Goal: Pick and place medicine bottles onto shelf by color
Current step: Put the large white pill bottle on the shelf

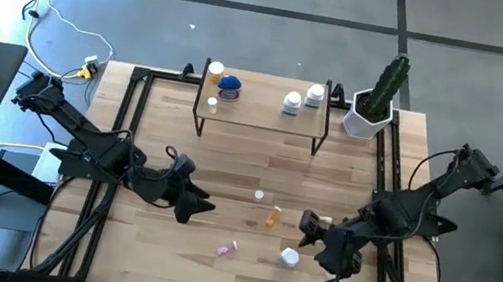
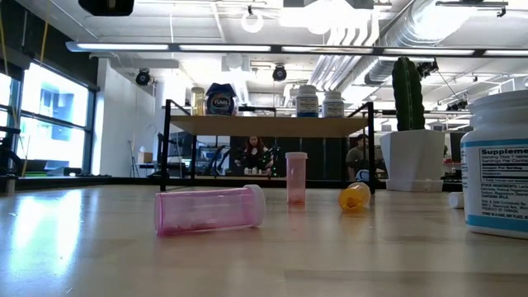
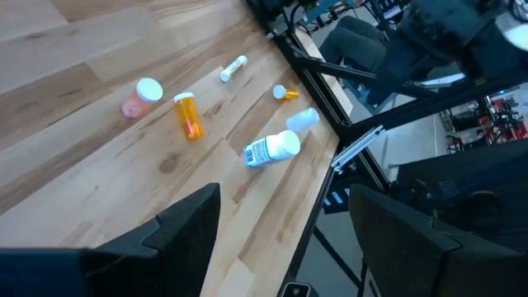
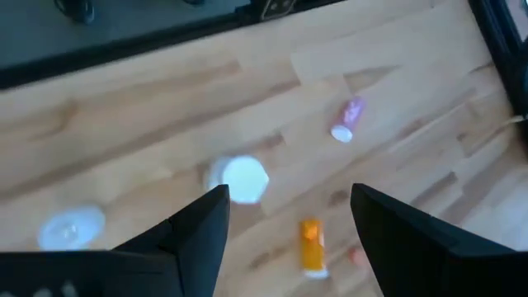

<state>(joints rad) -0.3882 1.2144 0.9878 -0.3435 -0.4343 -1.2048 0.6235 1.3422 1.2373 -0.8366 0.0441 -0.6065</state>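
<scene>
Medicine bottles lie loose between two open, empty grippers.
Shelf [image 1: 261, 112] stands well beyond both. White bottle [image 1: 289, 257] sits just beside the right gripper [image 1: 312, 228]; orange bottle [image 1: 273, 216] near it; pink bottle [image 1: 228, 249] between it and the left gripper [image 1: 196, 205].

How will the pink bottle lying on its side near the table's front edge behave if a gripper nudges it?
The pink bottle lies on its side on the bare wood table, so it will probably roll. It looks like thin, see-through plastic and nearly empty, so likely light and easy to knock away. Its smooth round wall may slip between fingers.
</scene>
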